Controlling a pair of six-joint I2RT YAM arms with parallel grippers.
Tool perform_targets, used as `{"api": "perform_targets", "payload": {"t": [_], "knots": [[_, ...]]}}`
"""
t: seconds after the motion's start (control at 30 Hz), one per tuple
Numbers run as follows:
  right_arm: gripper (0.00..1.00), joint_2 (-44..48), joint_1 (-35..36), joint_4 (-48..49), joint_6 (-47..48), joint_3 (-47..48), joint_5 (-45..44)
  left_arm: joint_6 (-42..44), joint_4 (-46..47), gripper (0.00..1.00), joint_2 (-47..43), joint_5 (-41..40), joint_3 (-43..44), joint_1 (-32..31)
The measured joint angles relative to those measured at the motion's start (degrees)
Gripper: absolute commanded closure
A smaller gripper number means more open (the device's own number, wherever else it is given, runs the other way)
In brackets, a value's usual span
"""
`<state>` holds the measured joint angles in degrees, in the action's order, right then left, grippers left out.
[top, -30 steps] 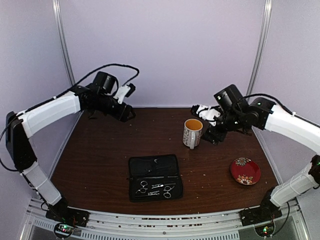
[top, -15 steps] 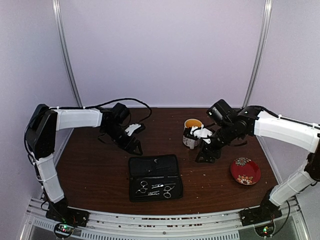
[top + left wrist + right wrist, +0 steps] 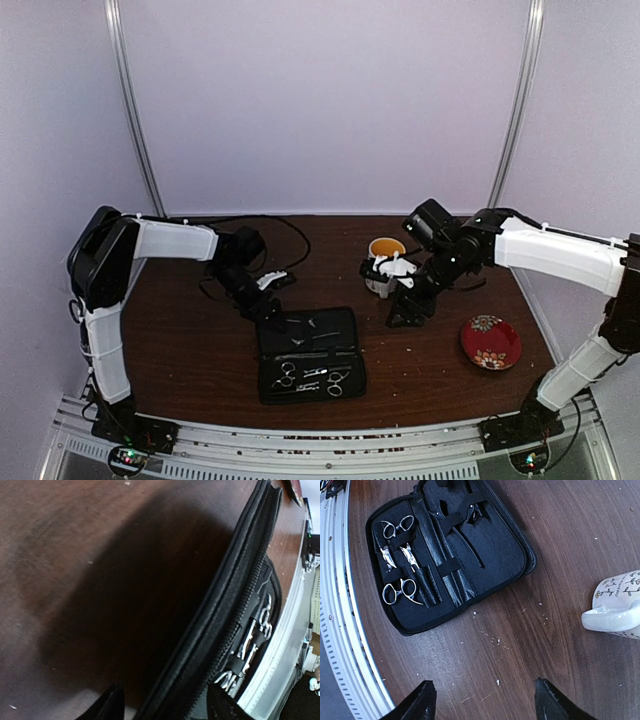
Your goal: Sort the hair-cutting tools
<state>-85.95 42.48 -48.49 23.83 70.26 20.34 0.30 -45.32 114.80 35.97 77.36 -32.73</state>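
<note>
An open black case (image 3: 310,352) lies near the table's front middle. Two silver scissors (image 3: 288,376) (image 3: 395,530) with ring handles are strapped in its near half, the second (image 3: 400,591) beside the first. Thin black clips (image 3: 469,544) lie in its far half. My left gripper (image 3: 268,308) (image 3: 167,709) is low at the case's far-left corner, open, with the zipped rim (image 3: 235,600) running between its fingers. My right gripper (image 3: 405,312) (image 3: 485,700) hangs open over bare wood to the right of the case, holding nothing.
A white patterned mug (image 3: 385,264) (image 3: 616,607) stands behind my right gripper, close to its wrist. A red floral plate (image 3: 490,342) sits at the right front. Small white crumbs speckle the brown table (image 3: 520,630).
Both arms came down from the back of the table. The left gripper moved right and forward to the case's corner. The right gripper dropped in front of the mug.
</note>
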Motion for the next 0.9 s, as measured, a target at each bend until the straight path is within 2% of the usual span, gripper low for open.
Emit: {"api": "perform_targets", "payload": {"t": [0.23, 0.43, 0.53, 0.73, 0.9], "knots": [[0.33, -3.34, 0.42, -1.86, 0.02, 3.04, 1.25, 0.92, -2.86, 0.48, -4.22, 4.48, 0.04, -3.08], [0.34, -3.87, 0.92, -3.06, 0.04, 4.07, 1.62, 0.85, -3.52, 0.45, -9.70, 5.84, -0.35, -9.75], [0.35, -3.87, 1.18, -3.26, 0.07, 4.13, 1.73, -0.31, -2.16, 0.44, -12.26, 6.08, -3.69, -12.68], [0.49, -4.33, 4.13, -3.10, 0.50, 3.98, 1.40, -5.40, 3.04, 0.46, -13.42, 6.49, -12.79, -15.89], [0.57, -4.48, 10.62, -1.57, 2.34, 1.90, -0.76, -10.29, 9.55, 0.51, -14.58, 6.56, -17.29, -16.46]]}}
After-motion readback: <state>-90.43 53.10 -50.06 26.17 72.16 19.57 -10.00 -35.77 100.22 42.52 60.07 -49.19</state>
